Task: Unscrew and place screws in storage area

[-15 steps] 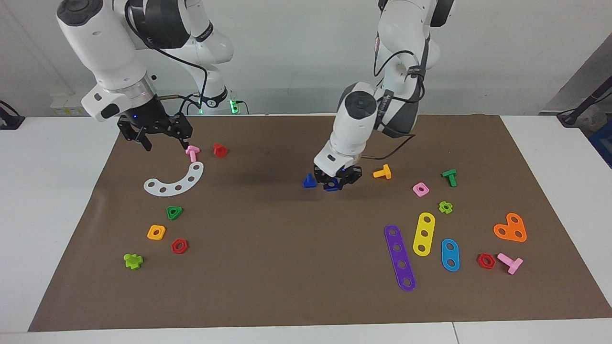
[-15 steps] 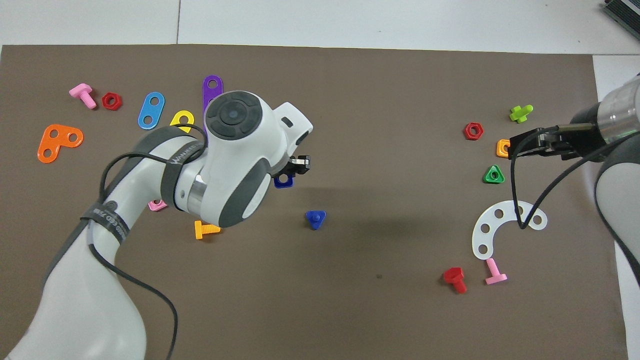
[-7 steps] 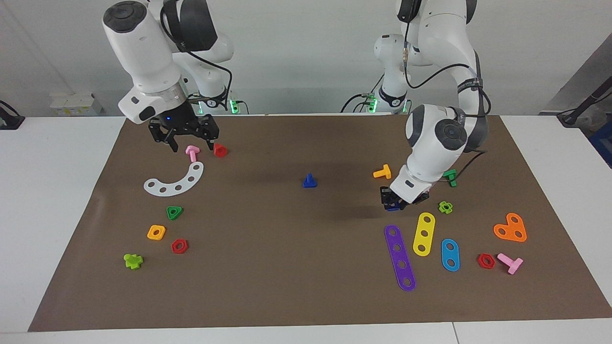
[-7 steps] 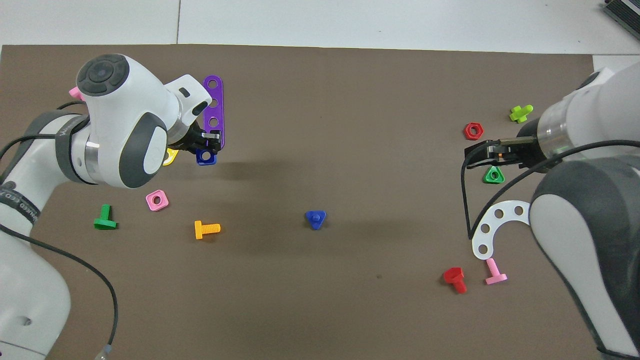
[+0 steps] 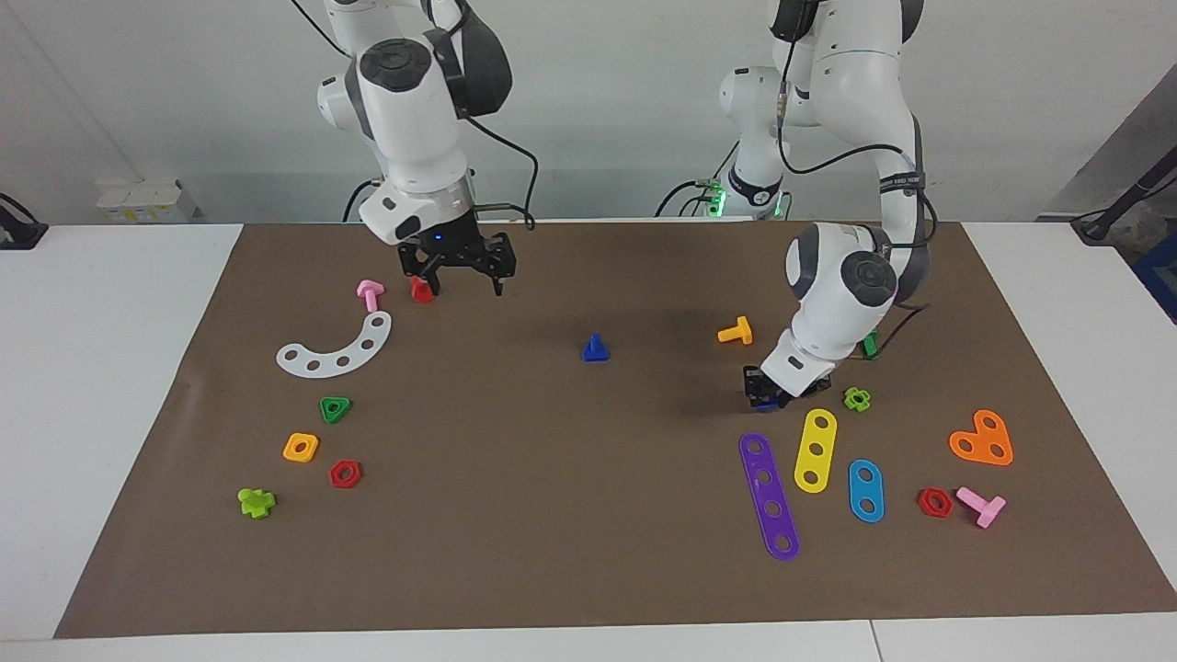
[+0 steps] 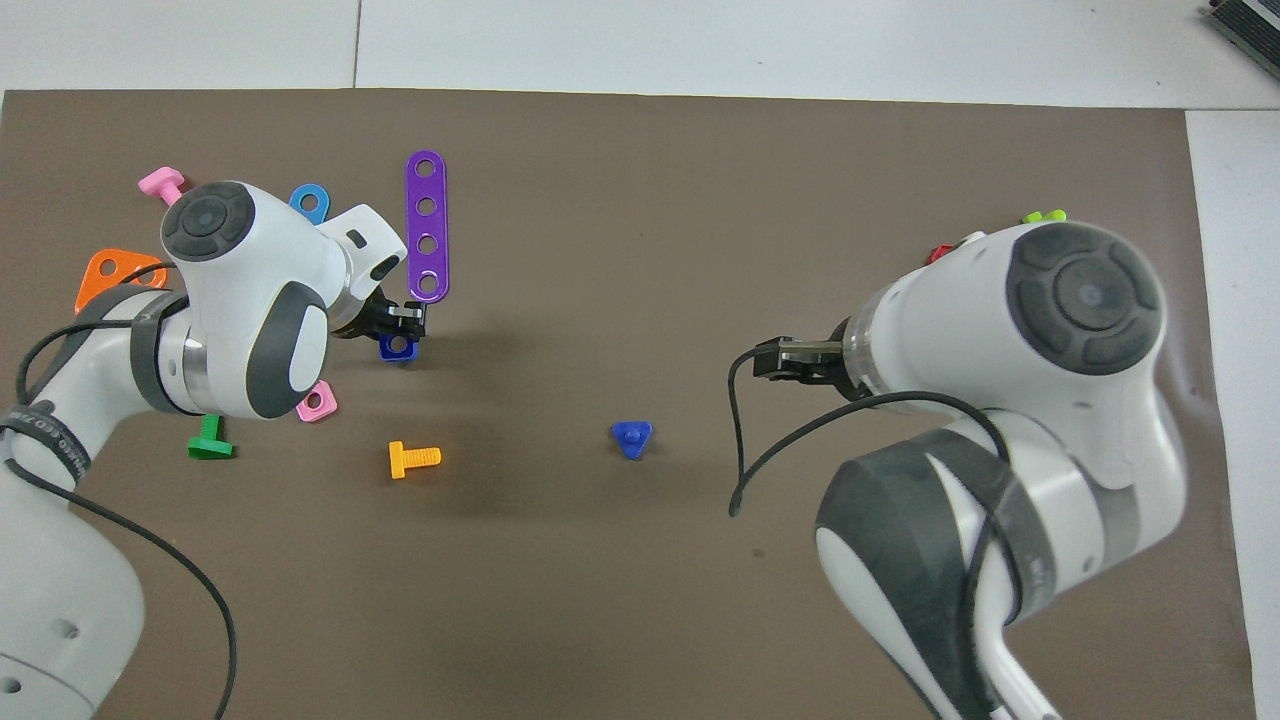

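Since the earlier frames the right gripper (image 5: 457, 276) has swung from over the pink bolt toward mid-surface, and now hangs with fingers spread over the brown mat (image 5: 552, 515) beside the red bolt (image 5: 422, 290). The blue screw (image 5: 595, 348) stands alone on its head at the mat's centre, already free of its nut but, I judge, not yet stored. Farther out, the left gripper (image 5: 769, 395) sits low beside the purple strip (image 5: 769, 496), fingers pinching the blue nut (image 6: 398, 346), apparently setting it down among the parts there.
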Motion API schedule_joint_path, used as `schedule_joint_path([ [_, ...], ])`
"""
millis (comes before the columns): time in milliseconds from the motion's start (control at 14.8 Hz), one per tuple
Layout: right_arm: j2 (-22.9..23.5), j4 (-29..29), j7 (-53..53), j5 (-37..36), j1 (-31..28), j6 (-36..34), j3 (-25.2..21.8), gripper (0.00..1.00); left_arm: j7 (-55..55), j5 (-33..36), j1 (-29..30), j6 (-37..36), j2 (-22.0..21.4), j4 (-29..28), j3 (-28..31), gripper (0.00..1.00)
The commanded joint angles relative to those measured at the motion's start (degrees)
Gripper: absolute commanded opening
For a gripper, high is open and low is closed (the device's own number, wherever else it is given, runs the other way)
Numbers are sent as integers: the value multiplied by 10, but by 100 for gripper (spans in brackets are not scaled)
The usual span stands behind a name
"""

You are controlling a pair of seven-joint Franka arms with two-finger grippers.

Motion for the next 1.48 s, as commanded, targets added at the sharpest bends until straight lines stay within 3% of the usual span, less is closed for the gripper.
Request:
schedule_joint_path([
  [0,28,-21,64,-1,46,53,-1,99,9,3,6,27,-32,-45,-4,56],
  [67,47,-21,91,-2,61,70,-1,99,8,3,5,33,-33,-49,-4,86],
  [135,60,-22,115,-4,76,89,-1,99,8,3,5,35,-33,-49,-4,100],
  [472,100,-39,144,-8,118,166,-1,99,9,2,27,6,-23,4,-3,100],
  [607,114,-42,144,-9,135,187,-1,98,9,2,51,-37,-22,41,-3,100],
  [809,125,-43,144,-21,141,205,-1,89,9,4,89,-103,-28,80,-1,100],
  [1079,128,-75,142,-45,151,243,-1,85,9,52,95,-184,-61,110,9,100],
  [1416,148,-77,144,-83,164,256,-1,77,5,51,90,-320,-62,232,15,100],
])
